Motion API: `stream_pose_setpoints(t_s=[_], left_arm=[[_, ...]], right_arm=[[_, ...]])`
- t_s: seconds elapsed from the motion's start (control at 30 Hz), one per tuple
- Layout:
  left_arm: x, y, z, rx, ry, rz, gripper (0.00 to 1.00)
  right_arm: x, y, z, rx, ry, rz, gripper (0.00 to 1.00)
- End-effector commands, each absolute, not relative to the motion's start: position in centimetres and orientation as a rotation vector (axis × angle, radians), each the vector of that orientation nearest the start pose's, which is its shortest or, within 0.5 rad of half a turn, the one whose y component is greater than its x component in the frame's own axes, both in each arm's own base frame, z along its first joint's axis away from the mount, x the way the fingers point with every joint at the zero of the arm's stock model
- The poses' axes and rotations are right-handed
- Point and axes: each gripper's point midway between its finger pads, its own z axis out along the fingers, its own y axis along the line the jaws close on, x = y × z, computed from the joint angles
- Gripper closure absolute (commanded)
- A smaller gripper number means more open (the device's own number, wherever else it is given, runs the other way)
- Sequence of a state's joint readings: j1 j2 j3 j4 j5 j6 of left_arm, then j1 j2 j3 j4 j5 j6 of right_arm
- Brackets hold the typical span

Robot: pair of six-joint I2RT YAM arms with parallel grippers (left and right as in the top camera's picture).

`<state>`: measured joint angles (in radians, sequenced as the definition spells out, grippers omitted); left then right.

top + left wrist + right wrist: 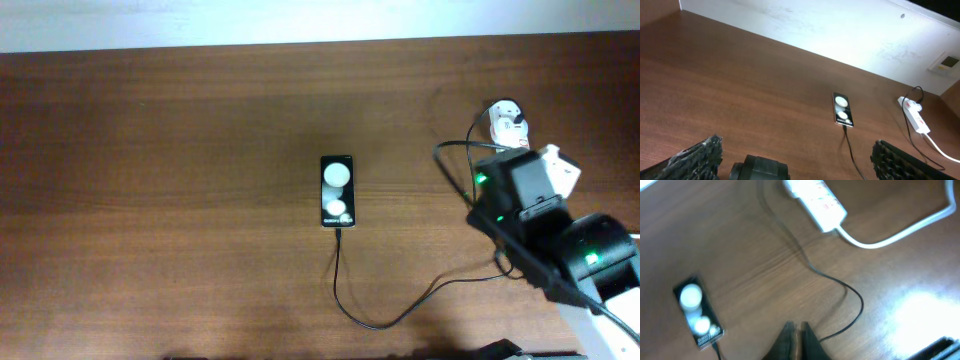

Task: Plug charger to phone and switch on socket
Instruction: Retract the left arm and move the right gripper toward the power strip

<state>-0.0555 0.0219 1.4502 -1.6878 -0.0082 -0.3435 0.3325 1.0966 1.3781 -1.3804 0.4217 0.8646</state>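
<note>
**Phone cabled at mid-table, both grippers clear of it.**

The smartphone (337, 191) lies flat and face up at the middle of the table (180, 200). The black charger cable (336, 265) meets its lettered end, seemingly seated, though the connector is too small to be sure. From there the cable loops right toward the white plug adapter (508, 120) at the power strip (914, 114). The strip sits near the right rear edge, with its thick white cord (890, 236) trailing off. The right gripper (797, 332) hangs over the cable between phone and strip, its fingers pressed together on nothing. The left gripper (797, 145) is spread wide and empty, well apart from the phone.
</note>
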Motion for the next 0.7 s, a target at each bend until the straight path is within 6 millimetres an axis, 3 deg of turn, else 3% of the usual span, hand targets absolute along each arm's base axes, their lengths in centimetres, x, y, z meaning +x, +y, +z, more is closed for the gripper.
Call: stream_pose_setpoints(t_s=[0.0,0.03,0.27,0.37,0.6,0.67], left_arm=[[-3.2,0.4,30.7,-0.279,1.809,-0.263,0.01],[-3.2,0.4,30.7,-0.278,1.809,-0.263,0.01],[-3.2,0.4,30.7,-0.278,1.809,-0.263,0.01],[-3.2,0.4,30.7,-0.279,1.809,-0.263,0.01],[-3.2,0.4,30.7,-0.278,1.809,-0.263,0.01],[-3.2,0.4,30.7,-0.279,1.808,-0.263,0.01]], right_arm=[[23.9,-1.9,26.3,0.953,2.379,-0.145,0.96],[24.3,-3.5,25.1,1.063,2.398,-0.163,0.96],[27.0,-8.8,19.7,1.278,2.528,-0.215,0.96],[29.0,-9.7,17.8,1.291,2.565,-0.096,0.96],[32.4,-13.8,16.1,1.408,2.432,0.004,0.96],[34.5,-14.1,15.1,1.400,2.407,0.081,0.96]])
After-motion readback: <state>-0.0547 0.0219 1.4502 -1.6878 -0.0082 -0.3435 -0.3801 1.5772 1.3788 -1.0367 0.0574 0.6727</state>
